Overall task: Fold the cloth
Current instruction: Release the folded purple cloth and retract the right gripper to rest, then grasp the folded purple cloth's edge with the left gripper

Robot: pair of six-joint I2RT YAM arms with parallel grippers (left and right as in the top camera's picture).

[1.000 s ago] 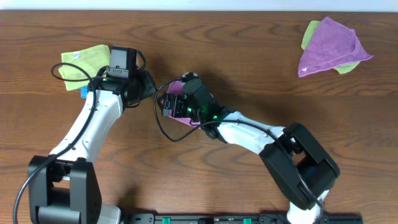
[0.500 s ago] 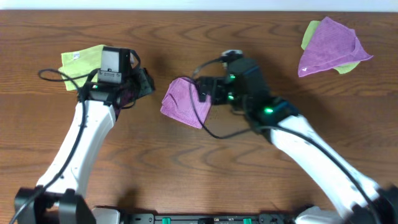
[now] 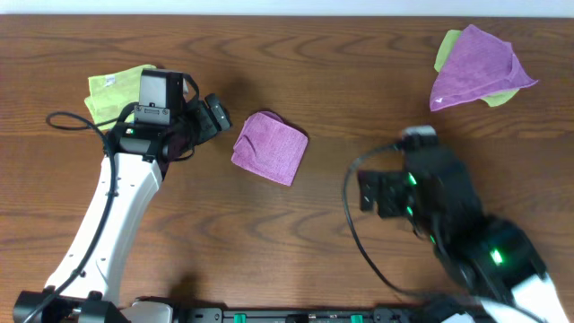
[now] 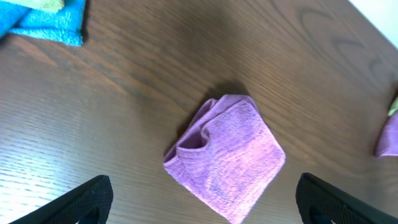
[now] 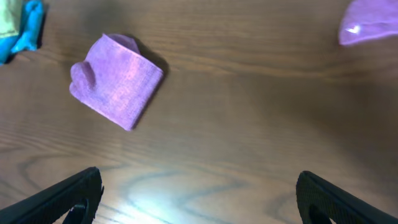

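wood table (image 3: 341,54) bears folded purple cloth (image 3: 269,147); left gripper (image 4: 205,200), right gripper (image 5: 200,198) both apart.

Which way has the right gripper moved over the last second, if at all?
Yes. The right gripper drew back rightward and down the frame, off the folded cloth.

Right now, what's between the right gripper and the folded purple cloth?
Nothing: only bare wooden table separates the right gripper from the folded purple cloth, clearest in the right wrist view.
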